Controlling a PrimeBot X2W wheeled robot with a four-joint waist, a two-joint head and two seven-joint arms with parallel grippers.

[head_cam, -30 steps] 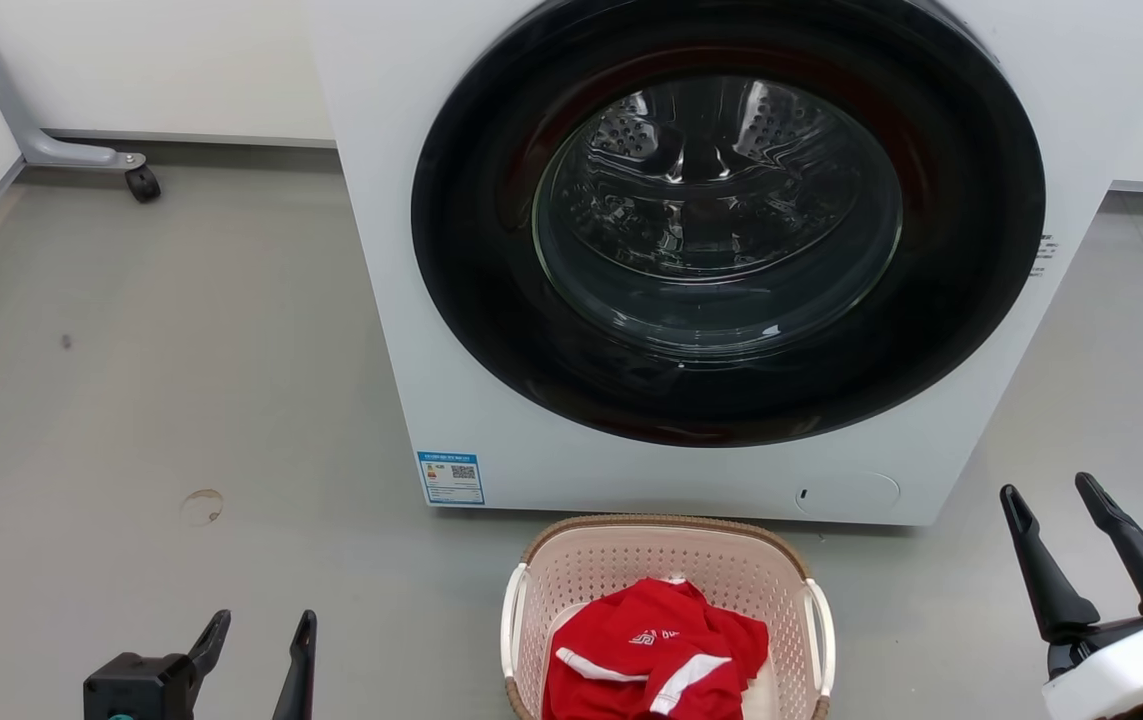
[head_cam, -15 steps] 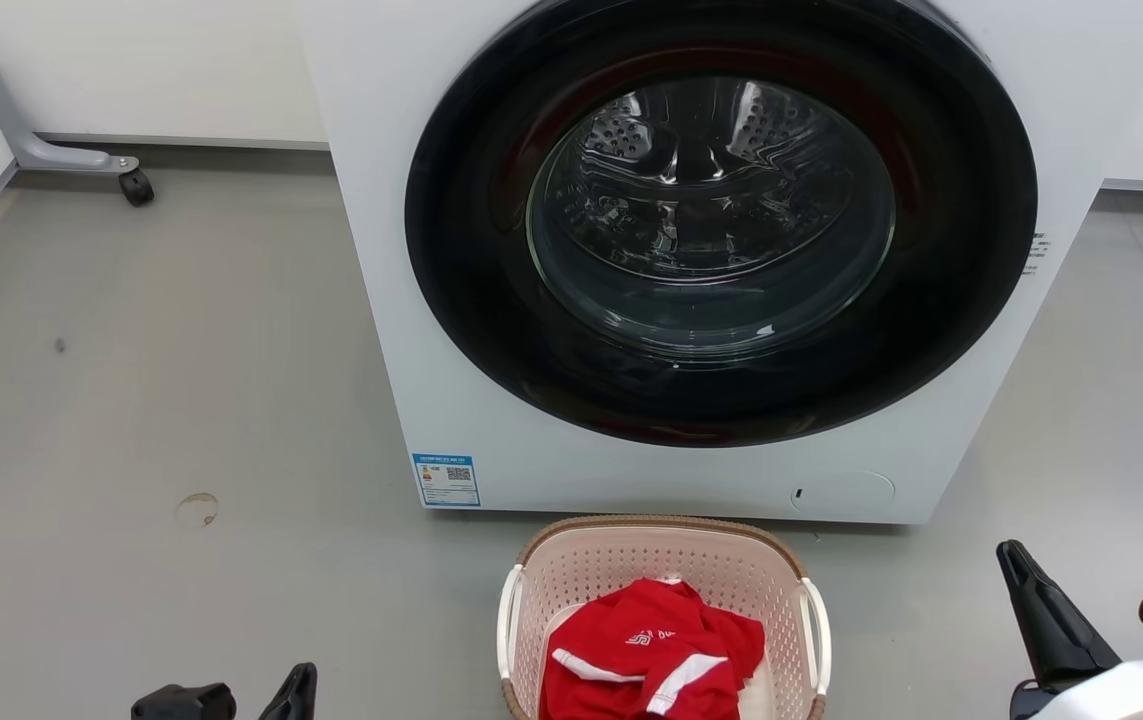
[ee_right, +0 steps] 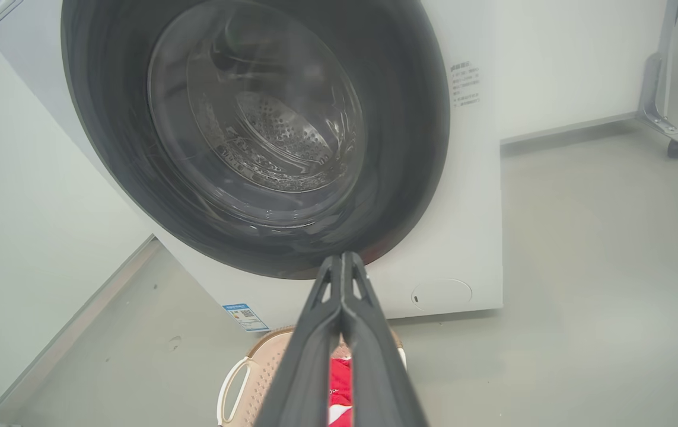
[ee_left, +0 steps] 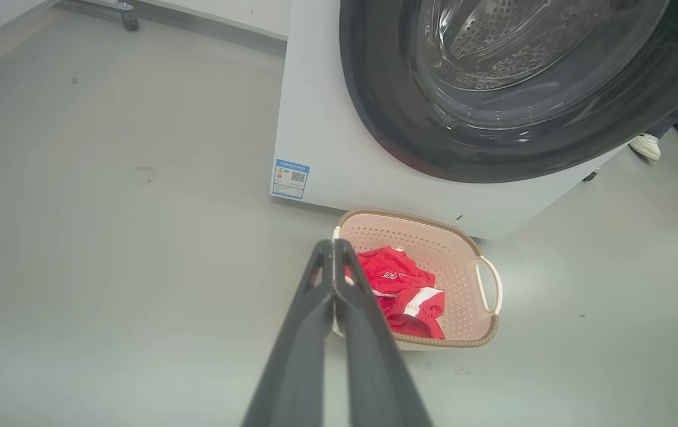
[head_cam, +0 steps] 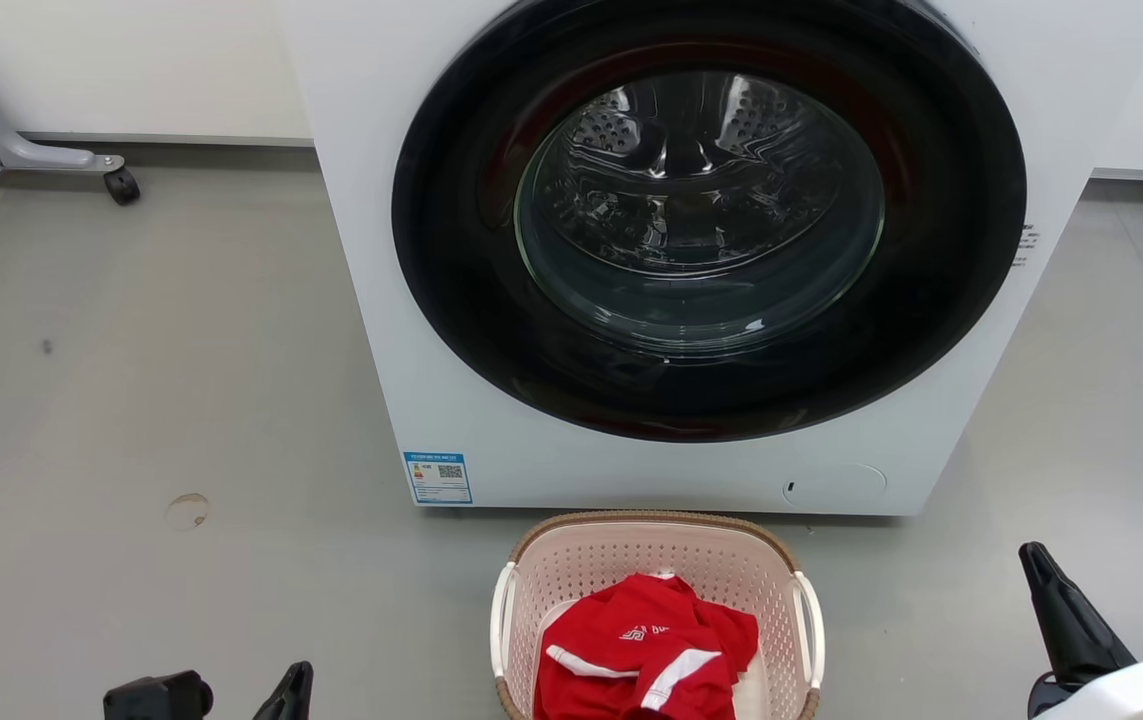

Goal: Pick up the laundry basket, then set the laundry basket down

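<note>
Left fingers [ee_left: 309,332]: pressed flat together to the tips, nothing between them, aimed toward the laundry basket [ee_left: 463,279] but clear of it. Right fingers [ee_right: 315,356]: likewise closed on each other and empty, raised in front of the washing machine [ee_right: 469,237], with the basket low behind them. In the head view the left fingers sit at the lower left edge and the right fingers at the lower right, each well apart from the basket between them. The basket stands upright on the grey floor [head_cam: 181,350], just in front of the washing machine's white front, below its round dark door [head_cam: 701,220]. Both white side handles are free. A red garment [head_cam: 646,650] with white trim lies crumpled inside.
</note>
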